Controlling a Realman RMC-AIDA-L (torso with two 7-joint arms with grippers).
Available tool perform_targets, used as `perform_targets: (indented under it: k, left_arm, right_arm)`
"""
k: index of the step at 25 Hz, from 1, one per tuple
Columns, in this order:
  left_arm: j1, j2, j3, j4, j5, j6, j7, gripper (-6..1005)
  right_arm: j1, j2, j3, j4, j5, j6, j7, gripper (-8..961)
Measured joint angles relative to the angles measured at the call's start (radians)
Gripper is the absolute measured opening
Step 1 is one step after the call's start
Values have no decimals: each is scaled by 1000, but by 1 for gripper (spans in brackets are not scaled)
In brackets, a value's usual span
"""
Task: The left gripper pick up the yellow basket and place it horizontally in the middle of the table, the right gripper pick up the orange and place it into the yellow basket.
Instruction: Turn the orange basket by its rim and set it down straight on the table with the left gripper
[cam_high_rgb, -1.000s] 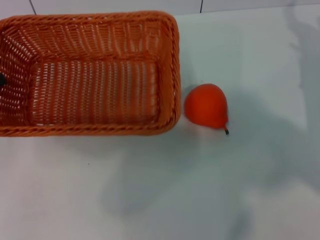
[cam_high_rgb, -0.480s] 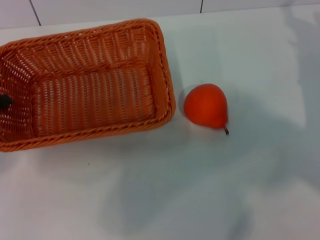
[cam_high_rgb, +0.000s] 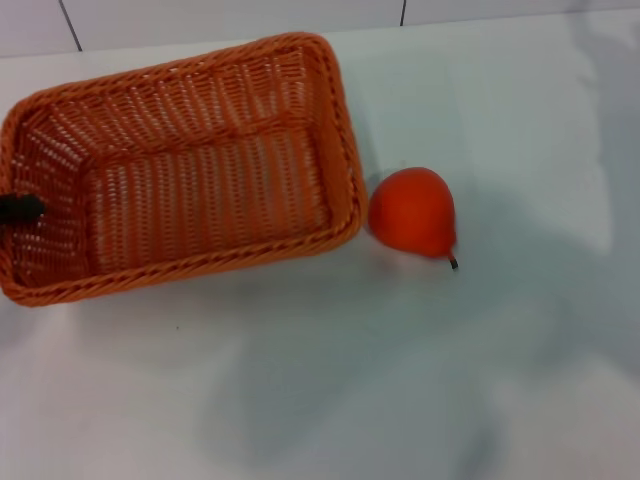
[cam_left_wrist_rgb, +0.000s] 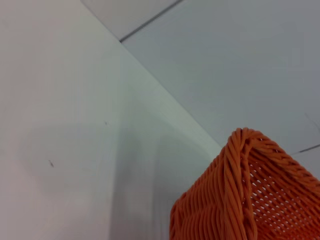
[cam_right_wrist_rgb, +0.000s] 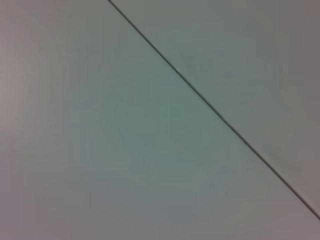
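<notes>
The basket (cam_high_rgb: 190, 165), an orange-brown woven one, lies tilted on the table (cam_high_rgb: 400, 380) at the left, its right end nearly touching the orange (cam_high_rgb: 412, 211). The orange is red-orange and pear-shaped with a small dark stem at its lower right. Only a slim black finger of my left gripper (cam_high_rgb: 20, 208) shows, at the basket's left rim, shut on that rim. A corner of the basket also shows in the left wrist view (cam_left_wrist_rgb: 245, 200). My right gripper is out of view.
A tiled wall (cam_high_rgb: 200, 15) runs along the table's far edge. The right wrist view shows only a plain surface with a dark seam (cam_right_wrist_rgb: 210, 105).
The basket has swung and shifted right, its right end going away from me and close to the orange. The left finger has come further in. The orange has not moved.
</notes>
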Motion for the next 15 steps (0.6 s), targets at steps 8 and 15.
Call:
perform_targets:
  k: [8, 15]
  left_arm:
    - [-9, -1, 59, -41, -9, -36, -1, 155]
    - [-13, 3, 68, -59, -9, -52, -11, 182]
  right_arm:
    - [2, 1, 4, 0, 0, 2, -3, 945]
    - [4, 1, 0, 0, 0, 5, -3, 944]
